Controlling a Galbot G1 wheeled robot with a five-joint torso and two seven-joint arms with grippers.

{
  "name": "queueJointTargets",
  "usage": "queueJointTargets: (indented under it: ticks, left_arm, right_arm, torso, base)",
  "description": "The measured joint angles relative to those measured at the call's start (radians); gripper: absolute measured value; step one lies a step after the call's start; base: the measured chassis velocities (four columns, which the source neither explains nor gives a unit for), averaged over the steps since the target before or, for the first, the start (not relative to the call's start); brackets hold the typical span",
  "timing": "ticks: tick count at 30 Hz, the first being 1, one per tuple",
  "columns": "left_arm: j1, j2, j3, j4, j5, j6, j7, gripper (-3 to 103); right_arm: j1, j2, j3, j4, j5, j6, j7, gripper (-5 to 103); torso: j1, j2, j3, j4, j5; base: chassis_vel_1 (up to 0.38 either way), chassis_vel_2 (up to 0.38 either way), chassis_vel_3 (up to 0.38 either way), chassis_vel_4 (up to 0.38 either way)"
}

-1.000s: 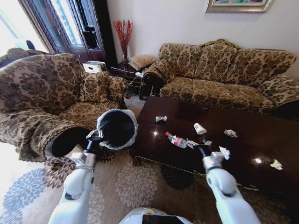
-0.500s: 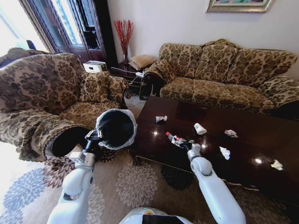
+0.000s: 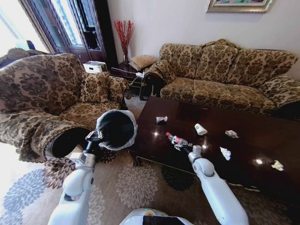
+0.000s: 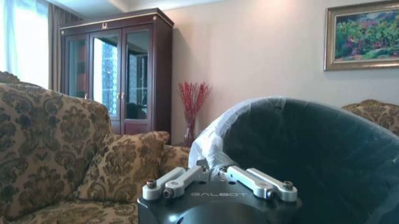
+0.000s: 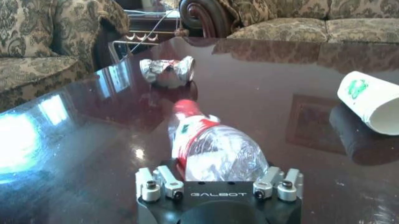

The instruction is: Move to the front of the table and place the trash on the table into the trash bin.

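The head camera is looking forward and down from above the robot's shoulders, taking in the glossy dark reddish-brown wooden table (image 3: pixel 234 136), both white arms and the patterned brown sofas (image 3: pixel 225 70) well beyond.

The left wrist camera is sitting just behind the left gripper (image 4: pixel 218 179) and facing level across the room; the round black bin with a whitish plastic liner (image 4: pixel 299 149) is looming very near. The head view is sharing that bin (image 3: pixel 116 129) and the dark wooden glass-door cabinet (image 4: pixel 115 74).

The right wrist camera is looking low along the tabletop (image 5: pixel 93 130), very close to the clear plastic bottle with a red label (image 5: pixel 212 147); the head view is sharing that bottle (image 3: pixel 177 140) and the white paper cup (image 5: pixel 371 107).
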Motion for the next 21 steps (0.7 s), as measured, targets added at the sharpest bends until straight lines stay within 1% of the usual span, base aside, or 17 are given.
queueJointTargets:
  ticks: [1,2,5,7,8,9,10,11,13,14,16,19,21]
  left_arm:
    - [-0.001,0.001,-0.001,0.0,-0.001,0.0,0.0,3]
    - [-0.001,0.001,-0.001,0.0,-0.001,0.0,0.0,3]
    - [-0.004,0.004,-0.004,0.0,-0.004,0.001,0.002,3]
    - [-0.004,0.004,-0.004,0.0,-0.005,0.001,0.003,3]
    - [-0.003,0.004,-0.004,0.0,-0.005,0.001,0.004,3]
    - [-0.002,0.003,-0.003,0.0,-0.005,0.001,0.005,3]
    - [-0.001,0.003,-0.002,0.0,-0.005,0.001,0.005,3]
    - [-0.001,0.003,-0.002,0.0,-0.005,0.001,0.005,3]
    - [-0.001,0.002,0.004,0.002,-0.002,0.001,0.008,3]
    - [0.0,0.001,0.007,0.003,-0.001,0.001,0.01,3]
    - [0.0,0.001,0.008,0.004,0.0,0.001,0.011,3]
    - [-0.001,0.005,0.016,0.006,0.001,0.001,0.013,3]
    - [-0.001,0.011,0.018,0.006,-0.001,0.004,0.013,3]
  right_arm:
    - [0.0,0.0,0.0,-0.001,-0.005,0.003,-0.002,74]
    - [0.0,0.0,0.0,-0.001,-0.005,0.003,-0.002,74]
    - [0.001,0.0,0.0,-0.002,-0.012,0.007,-0.003,57]
    - [0.001,0.0,0.0,-0.002,-0.013,0.009,-0.003,57]
    - [0.001,0.0,0.0,0.001,-0.017,0.012,-0.002,47]
    - [-0.001,-0.001,0.001,0.007,-0.02,0.016,-0.001,47]
    - [-0.004,-0.001,0.002,0.014,-0.022,0.02,0.001,41]
    - [-0.004,-0.001,0.002,0.014,-0.022,0.02,0.001,41]
    - [-0.013,-0.004,0.009,0.033,-0.026,0.028,0.006,30]
    - [-0.019,-0.005,0.014,0.042,-0.027,0.032,0.008,27]
    - [-0.022,-0.005,0.017,0.046,-0.029,0.034,0.009,27]
    - [-0.049,-0.006,0.041,0.082,-0.049,0.061,0.009,17]
    - [-0.06,-0.006,0.048,0.105,-0.053,0.066,0.009,16]
  torso:
    - [0.0,0.0,0.0,0.0001,-0.0001]
    - [0.0,0.0,0.0,0.0001,-0.0001]
    - [0.0,0.0,0.0,-0.0001,-0.0001]
    - [0.0,0.0,0.0,-0.0001,-0.0001]
    - [0.0,0.0,0.0,0.0,0.0]
    - [0.0,0.0,0.0,0.0,0.0]
    - [0.0,0.0,0.0,0.0001,-0.0001]
    - [0.0,0.0,0.0,0.0001,-0.0001]
    - [0.0,0.0,0.0,0.0,-0.0001]
    - [0.0,0.0,0.0,-0.0001,-0.0001]
    - [0.0,0.0,0.0,-0.0001,-0.0001]
    - [0.0,0.0,0.0,-0.0001,0.0]
    - [0.0,0.0,0.0,-0.0001,0.0]
  base:
    - [0.0,0.0,0.0,0.0]
    - [0.0,0.0,0.0,0.0]
    - [0.0,0.0,0.0,0.0]
    - [0.0,0.0,0.0,0.0]
    - [0.0,0.0,0.0,0.0]
    - [0.0,0.0,0.0,0.0]
    - [0.0,0.0,0.0,0.0]
    - [0.0,0.0,0.0,0.0]
    - [0.0,0.0,0.0,0.0]
    - [0.0,0.0,0.0,0.0]
    - [0.0,0.0,0.0,0.0]
    - [0.0,0.0,0.0,0.0]
    - [0.0,0.0,0.0,0.0]
